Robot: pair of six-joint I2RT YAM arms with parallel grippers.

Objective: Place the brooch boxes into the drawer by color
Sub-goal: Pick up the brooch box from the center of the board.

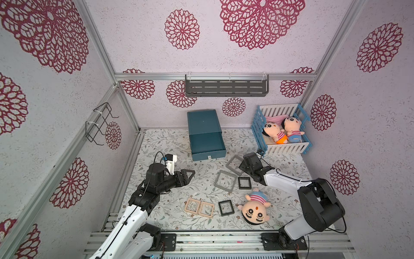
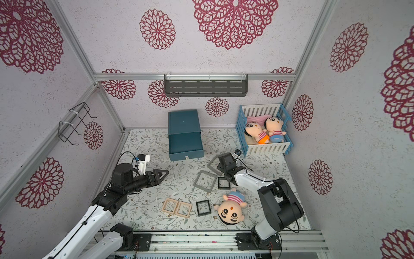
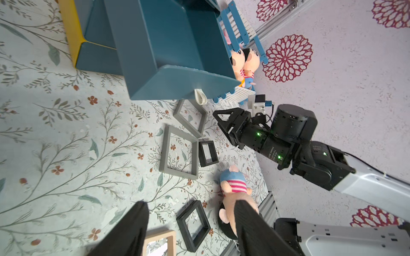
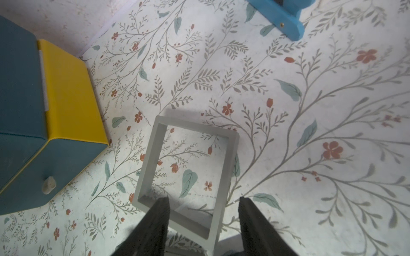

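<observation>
The teal drawer [image 1: 201, 154] stands pulled open at the back of the mat, with nothing in it. Two grey brooch boxes lie just in front of it, one [image 1: 224, 182] flat and one [image 1: 233, 164] by the right arm. Black brooch boxes [image 1: 244, 183] [image 1: 226, 207] and two wood-coloured ones [image 1: 192, 205] [image 1: 206, 209] lie nearer the front. My right gripper [image 4: 204, 199] is open and low over the far grey box [image 4: 230, 155], with both fingers still above it. My left gripper [image 3: 190, 202] hovers open and holds nothing.
A plush doll [image 1: 255, 209] lies face up at the front right, beside a black box. A blue and white crib [image 1: 284, 148] with two dolls stands at the back right. The drawer's cabinet [image 1: 202, 121] backs onto the wall.
</observation>
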